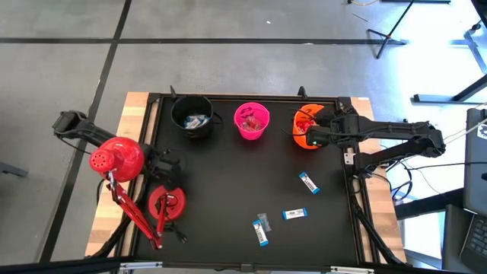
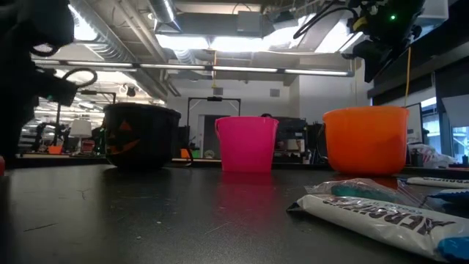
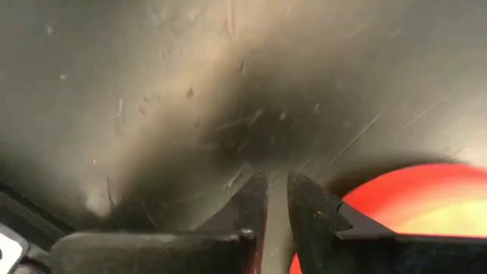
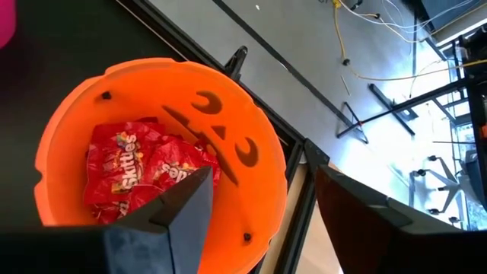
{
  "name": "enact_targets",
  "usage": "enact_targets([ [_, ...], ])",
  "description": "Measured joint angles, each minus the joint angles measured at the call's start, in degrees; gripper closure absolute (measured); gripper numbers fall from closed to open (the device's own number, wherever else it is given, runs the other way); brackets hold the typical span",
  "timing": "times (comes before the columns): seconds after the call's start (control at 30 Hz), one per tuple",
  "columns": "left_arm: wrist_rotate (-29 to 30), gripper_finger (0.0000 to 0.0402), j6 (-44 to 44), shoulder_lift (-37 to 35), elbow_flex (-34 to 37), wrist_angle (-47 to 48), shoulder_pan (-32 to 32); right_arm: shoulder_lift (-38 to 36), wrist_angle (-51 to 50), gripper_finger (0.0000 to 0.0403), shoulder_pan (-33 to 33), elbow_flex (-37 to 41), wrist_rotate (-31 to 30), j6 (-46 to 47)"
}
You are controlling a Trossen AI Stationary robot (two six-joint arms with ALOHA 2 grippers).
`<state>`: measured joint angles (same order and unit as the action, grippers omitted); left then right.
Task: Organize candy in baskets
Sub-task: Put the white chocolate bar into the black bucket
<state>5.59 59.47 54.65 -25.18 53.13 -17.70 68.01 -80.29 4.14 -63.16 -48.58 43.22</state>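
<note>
The right gripper (image 4: pixel 259 221) hangs over the orange bucket (image 1: pixel 306 129), jaws spread apart and empty; red candy packets (image 4: pixel 141 171) lie inside that bucket; the pink bucket (image 1: pixel 252 121) stands beside it, the black bucket (image 1: pixel 192 116) beyond; blue-and-white candies (image 1: pixel 307 183) lie on the mat in front of the orange bucket; the left gripper (image 3: pixel 276 202), well away across the mat, fingers nearly together, grips nothing.

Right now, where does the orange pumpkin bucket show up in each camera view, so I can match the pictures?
High view: orange bucket at the rightmost end of the bucket row, under the right gripper.
Low view: orange bucket right of centre.
Left wrist view: not in it.
Right wrist view: orange bucket fills the left, red candy inside.
Shared landmark: the pink bucket beside it.
</note>
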Motion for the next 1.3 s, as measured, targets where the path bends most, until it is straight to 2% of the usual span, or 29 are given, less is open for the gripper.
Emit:
enact_targets([
  [0.1, -1.8, 0.0365, -1.0, 3.6, 0.0, -0.4, -0.6, 0.0, 0.0, 0.0176, 0.0, 0.0, 0.0, 0.0],
  [0.2, -7.9, 0.037, -0.8, 7.1, -0.1, -1.2, -0.7, 0.0, 0.0, 0.0176, 0.0, 0.0, 0.0, 0.0],
  [0.3, -11.4, 0.0373, -0.5, 9.8, -0.3, -3.0, -1.9, 0.0, 0.2, 0.0176, 0.0, 0.0, -0.3, 0.0],
  [0.63, -17.5, 0.0374, 0.3, 11.0, -2.9, -12.2, -8.7, 0.0, 0.8, 0.0176, 0.0, 0.0, -0.3, -0.1],
  [0.8, -17.5, 0.0374, 1.9, 11.0, -3.9, -13.5, -12.2, 0.0, 0.8, 0.0176, 0.0, 0.0, 0.2, -0.1],
  [0.9, -15.6, 0.0373, 3.7, 11.0, -3.9, -13.2, -12.9, 0.0, 1.0, 0.0176, 0.0, 0.0, 0.2, -0.1],
  [1.07, -6.0, 0.0373, 3.5, 11.0, -3.9, -12.6, -12.7, 0.0, 2.5, 0.0176, 0.0, 0.0, 0.2, -1.0],
  [1.17, 1.6, 0.0373, 2.1, 10.9, -3.9, -12.6, -11.0, 0.0, 7.5, 0.0176, -0.6, 0.0, 1.0, -5.9],
  [1.3, 8.0, 0.0373, -3.0, 9.6, -3.9, -15.3, -7.0, 0.0, 18.3, 0.0176, -3.9, 0.1, 2.9, -14.2],
])
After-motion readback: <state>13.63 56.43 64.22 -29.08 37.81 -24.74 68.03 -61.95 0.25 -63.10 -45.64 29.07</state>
